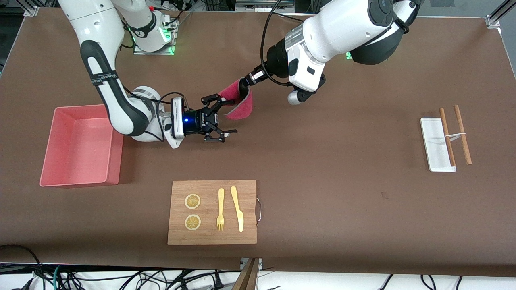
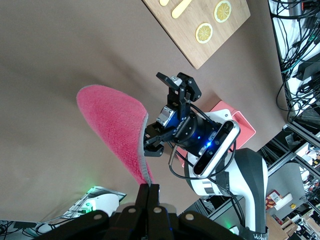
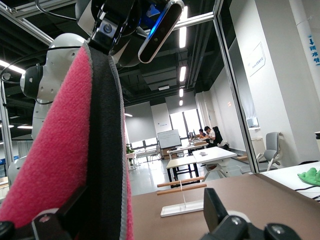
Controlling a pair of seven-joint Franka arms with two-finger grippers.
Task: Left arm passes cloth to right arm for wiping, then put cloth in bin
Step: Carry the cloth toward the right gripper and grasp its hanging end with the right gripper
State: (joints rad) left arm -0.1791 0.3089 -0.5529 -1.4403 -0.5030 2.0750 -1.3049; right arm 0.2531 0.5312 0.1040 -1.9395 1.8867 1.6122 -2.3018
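Toward the right arm's end of the table sits the bin [image 1: 82,147], a salmon-pink tub with tall walls, its mouth up and nothing visible inside. Just beside it, toward the middle of the table, the right arm is held high and level, and the right gripper [image 1: 221,119] is turned sideways over bare tabletop with its fingers [image 1: 210,99] spread apart. The upper finger reaches the near edge of the cloth [image 1: 240,101]; in the right wrist view the cloth [image 3: 70,145] hangs between the two spread fingers, which have not closed on it. Whether a pad already touches the fabric cannot be told.

The cloth, crimson-pink with a grey hem, hangs in the air above the table, folded over and drooping. The left gripper [image 1: 244,83] comes down from the left arm's base and is clamped on the cloth's top edge; in the left wrist view its fingertips [image 2: 149,191] are pinched together on the hem.

Nearer the front camera than both grippers lies a wooden board [image 1: 212,212] with two lemon slices [image 1: 192,201], a yellow fork [image 1: 220,209] and a yellow knife [image 1: 237,208] on it.

Toward the left arm's end of the table is a small white rack [image 1: 436,144], with two brown sticks [image 1: 462,134] held up above its base.
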